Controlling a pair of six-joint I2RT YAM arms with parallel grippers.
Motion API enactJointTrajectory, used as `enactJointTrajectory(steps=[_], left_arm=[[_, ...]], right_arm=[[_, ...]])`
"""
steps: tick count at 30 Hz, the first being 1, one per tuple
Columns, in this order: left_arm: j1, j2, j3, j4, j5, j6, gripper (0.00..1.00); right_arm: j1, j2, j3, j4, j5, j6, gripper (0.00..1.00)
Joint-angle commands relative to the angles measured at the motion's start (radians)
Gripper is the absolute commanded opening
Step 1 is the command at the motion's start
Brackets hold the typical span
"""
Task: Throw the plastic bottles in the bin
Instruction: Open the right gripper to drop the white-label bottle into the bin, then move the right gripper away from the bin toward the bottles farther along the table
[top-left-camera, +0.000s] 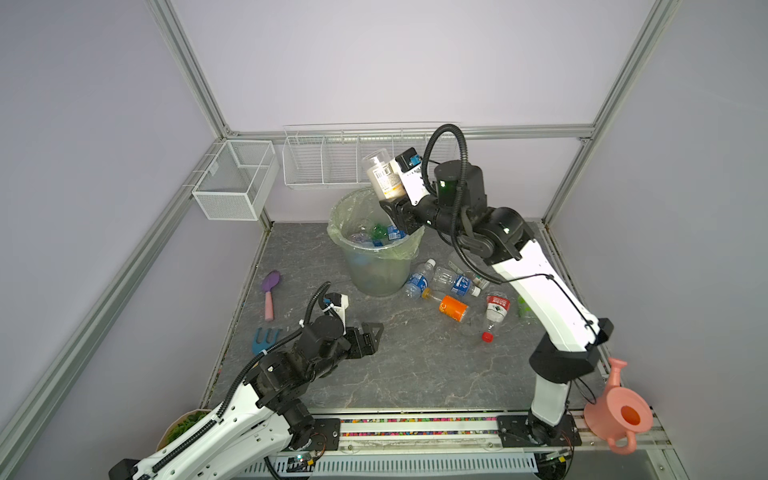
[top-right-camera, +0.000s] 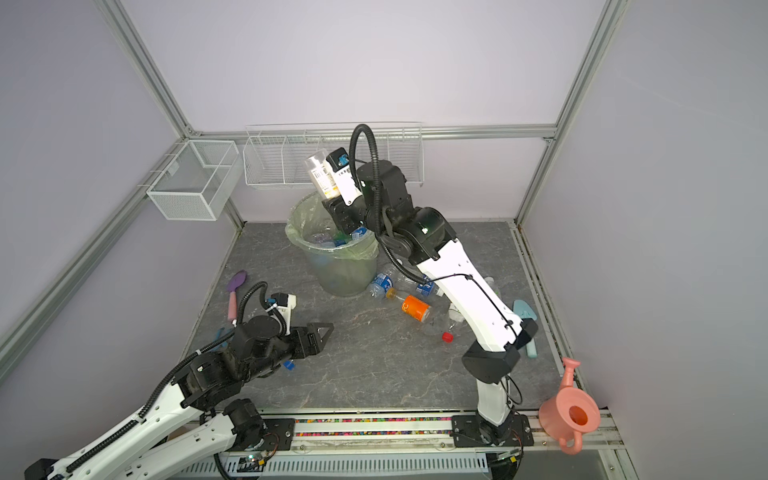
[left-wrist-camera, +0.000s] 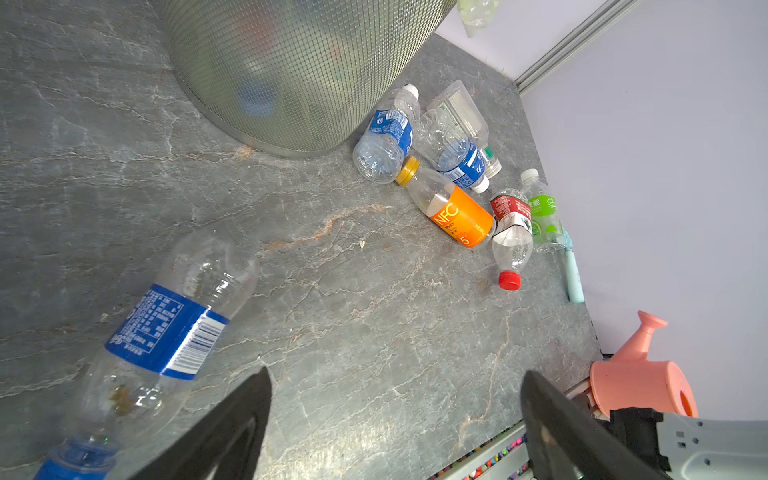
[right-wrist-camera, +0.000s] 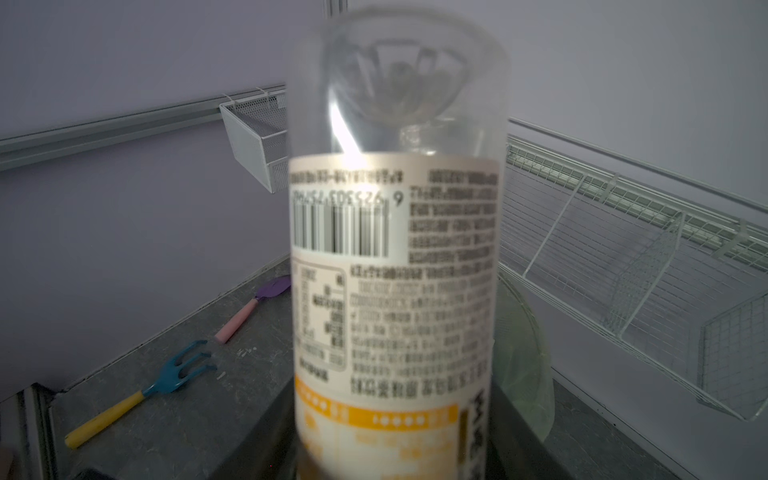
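White-and-orange labelled bottle (top-left-camera: 384, 174), base up, is clenched in the right end effector (top-left-camera: 395, 203) above the bin's (top-left-camera: 374, 270) open mouth. Dropped here, it should fall into the bin. The left end effector (top-left-camera: 371, 336) is released and empty; the only clear writing is a barcode and "NFC" on the orange bottle (left-wrist-camera: 461, 216).

grey marbled table (top-left-camera: 415, 374); a purple-headed spade (top-left-camera: 270, 293) with a pink handle lies at its far left, a blue hand rake (top-left-camera: 266, 339) nearer along the same edge; a pale teal trowel (top-right-camera: 523, 311) lies by the right edge; a pink watering can (top-left-camera: 606, 403) sits at the near right corner; a white mesh basket (top-left-camera: 232, 187) hangs on the left wall, a white wire rack (top-left-camera: 320, 164) on the far wall
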Motion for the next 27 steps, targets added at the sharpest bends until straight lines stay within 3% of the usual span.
enactJointTrajectory(steps=[1, 4, 10, 21, 27], left_arm=[[-0.005, -0.023, 0.033, -0.031, -0.019, -0.011, 0.93], [-0.006, -0.038, 0.031, -0.043, -0.025, -0.016, 0.93], [-0.005, -0.044, 0.029, -0.051, -0.027, -0.018, 0.93], [-0.022, 0.022, 0.046, -0.008, -0.017, -0.016, 0.92], [-0.034, 0.031, 0.045, -0.008, -0.026, -0.018, 0.92]], right_arm=[[-0.074, 0.130, 0.130, -0.112, -0.083, 0.062, 0.18], [-0.079, 0.167, 0.103, -0.120, -0.103, 0.024, 0.92], [-0.049, 0.085, 0.037, -0.137, 0.017, -0.007, 0.88], [-0.037, -0.187, -0.219, -0.004, 0.017, -0.008, 0.88], [-0.038, -0.380, -0.477, 0.106, 0.038, 0.015, 0.88]])
